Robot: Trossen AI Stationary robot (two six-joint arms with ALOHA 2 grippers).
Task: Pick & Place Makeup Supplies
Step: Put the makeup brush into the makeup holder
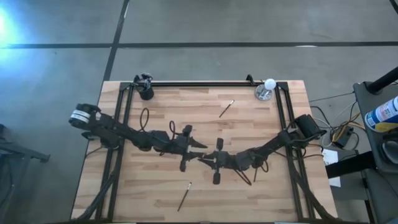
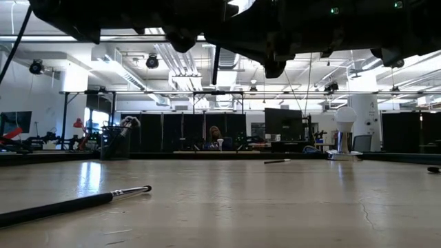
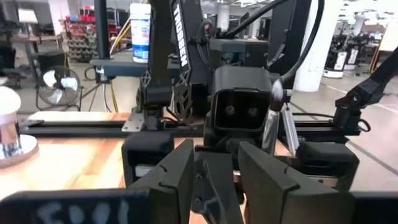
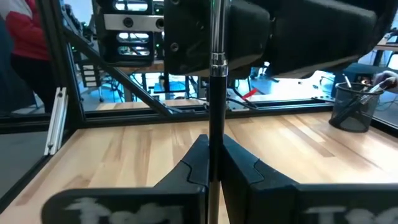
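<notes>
Running up a link of the right arm, white lettering (image 3: 180, 28) is seen in the left wrist view; only the letters "TROSS" can be made out. A white bottle (image 3: 140, 31) with a blue label is stood on a stand beyond the table, but its print cannot be read. Pale smeared marks on the strips at the base of both grippers cannot be read either.

A small black mesh cup (image 4: 354, 109) is placed at a far corner of the wooden table (image 1: 280, 186), and several brushes are stood in it with their tips above the rim. A white ball on a silver base (image 1: 268, 87) is set at the other far corner.

One makeup brush (image 4: 216, 74) is pinched upright between the closed fingers of the right gripper (image 4: 214, 155), above the middle of the table. The left gripper (image 3: 214, 165) is held just beside it, facing it, with its fingers partly open and nothing gripped. Two loose brushes are left lying flat on the table: one (image 1: 226, 109) towards the far side, one (image 1: 184, 196) near the front edge, both well apart from the grippers.
</notes>
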